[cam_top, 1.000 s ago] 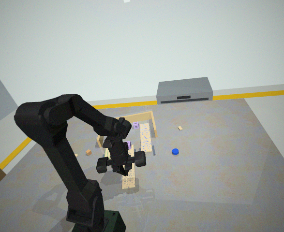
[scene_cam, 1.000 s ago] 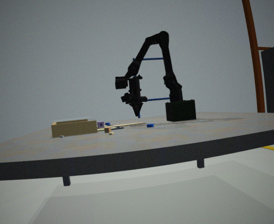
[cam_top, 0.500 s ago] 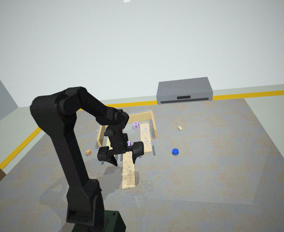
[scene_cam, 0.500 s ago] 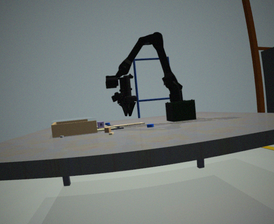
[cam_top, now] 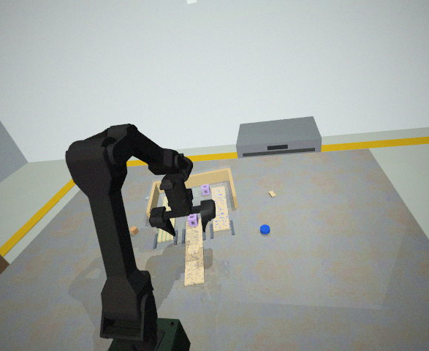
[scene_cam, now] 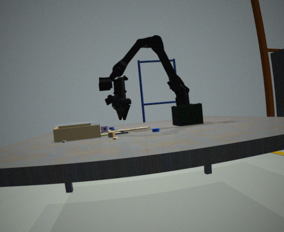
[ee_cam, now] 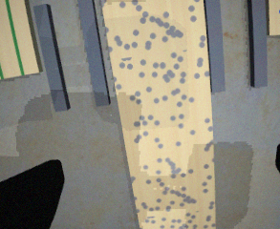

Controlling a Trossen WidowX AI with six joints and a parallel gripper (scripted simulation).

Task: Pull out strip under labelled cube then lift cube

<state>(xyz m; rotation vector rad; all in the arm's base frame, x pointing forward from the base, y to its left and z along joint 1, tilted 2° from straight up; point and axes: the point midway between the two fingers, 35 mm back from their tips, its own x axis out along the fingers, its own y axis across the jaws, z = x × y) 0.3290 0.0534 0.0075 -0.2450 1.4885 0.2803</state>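
The labelled cube is purple with an "R" on its side. It rests on the far end of a tan strip with grey dots. The strip reaches out of the wooden frame toward the arm's base. My gripper is open and empty. It hangs well above the strip, just short of the cube. A second purple cube sits deeper inside the frame.
A blue-dotted strip and a green-lined strip lie on either side, between grey rails. A blue disc and small tan blocks lie on the table. A grey box stands at the back.
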